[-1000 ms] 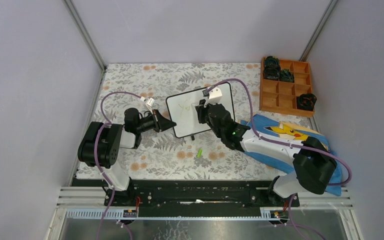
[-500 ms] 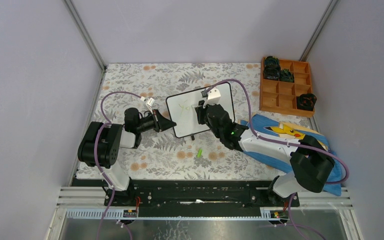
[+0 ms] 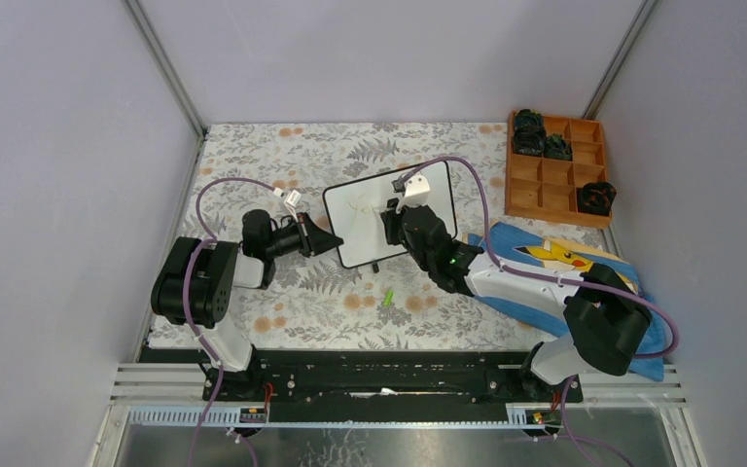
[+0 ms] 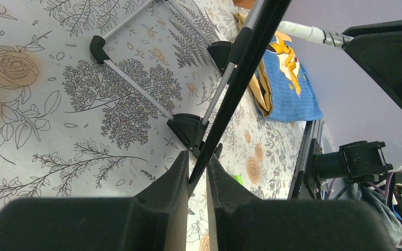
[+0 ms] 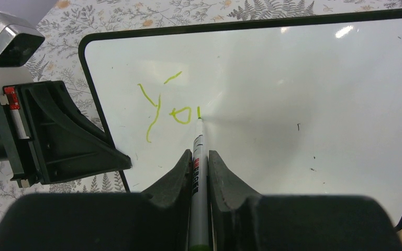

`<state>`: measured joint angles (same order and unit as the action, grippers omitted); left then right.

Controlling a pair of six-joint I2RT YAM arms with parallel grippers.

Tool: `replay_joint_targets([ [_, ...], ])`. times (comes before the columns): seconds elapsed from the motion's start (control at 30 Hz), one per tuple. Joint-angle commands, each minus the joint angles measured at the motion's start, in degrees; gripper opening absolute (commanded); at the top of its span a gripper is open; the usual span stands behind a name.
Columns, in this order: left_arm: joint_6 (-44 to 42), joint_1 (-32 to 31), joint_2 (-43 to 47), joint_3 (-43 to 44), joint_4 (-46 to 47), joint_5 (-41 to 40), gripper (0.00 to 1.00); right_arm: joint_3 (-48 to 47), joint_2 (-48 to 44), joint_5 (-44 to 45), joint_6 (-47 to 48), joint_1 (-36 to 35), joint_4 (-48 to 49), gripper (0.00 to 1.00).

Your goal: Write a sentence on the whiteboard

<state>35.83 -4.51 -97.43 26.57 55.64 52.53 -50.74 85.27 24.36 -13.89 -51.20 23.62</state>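
Floral table (image 3: 253,165) carries the board (image 3: 362,226) near its middle, where the left gripper (image 4: 198,163) is clenched on its left edge and the right gripper (image 5: 200,157) grasps a pen (image 5: 198,144), tip on the board beside green letters (image 5: 162,112) "Yo".

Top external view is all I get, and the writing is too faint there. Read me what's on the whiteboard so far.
Observer: Right wrist view shows green writing on the whiteboard: "Yo" plus one short stroke.
Operator: Report the pen tip.
Observer: The marker, clamped in the right gripper, has its tip at that stroke's lower end.
Operator: Check the left side.
Observer: The left gripper pinches the whiteboard's black frame.
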Motion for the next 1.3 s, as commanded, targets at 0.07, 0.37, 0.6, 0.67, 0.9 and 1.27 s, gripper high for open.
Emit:
replay_joint_targets([
  [0.07, -1.3, -0.6, 0.1, 0.6, -3.5, -2.0, 0.0, 1.2, -1.6, 1.3, -0.4, 0.4, -0.5, 0.0],
  [0.37, -1.6, -0.8, 0.3, 0.7, -3.9, -2.1, 0.0, 1.6, -2.4, 4.1, 0.0, 0.3, -1.6, 0.0],
  [0.6, -2.3, -0.8, 0.6, 0.9, -5.0, -2.4, 0.0, 1.0, -2.4, 6.5, 0.7, 0.6, -2.0, 0.0],
  [0.67, -2.4, -0.9, 0.5, 0.9, -5.2, -2.4, 0.0, 0.7, -2.4, 6.7, 0.9, 0.9, -1.9, 0.0],
  [0.9, -2.8, -1.2, 0.6, 1.0, -5.7, -2.4, 0.0, -1.2, -1.6, 6.3, 1.7, 1.0, -1.9, 0.0],
  [1.27, -3.2, -1.3, 0.6, 1.1, -6.1, -2.4, 0.0, -4.1, 0.0, 6.2, 2.5, 1.2, -1.9, 0.0],
])
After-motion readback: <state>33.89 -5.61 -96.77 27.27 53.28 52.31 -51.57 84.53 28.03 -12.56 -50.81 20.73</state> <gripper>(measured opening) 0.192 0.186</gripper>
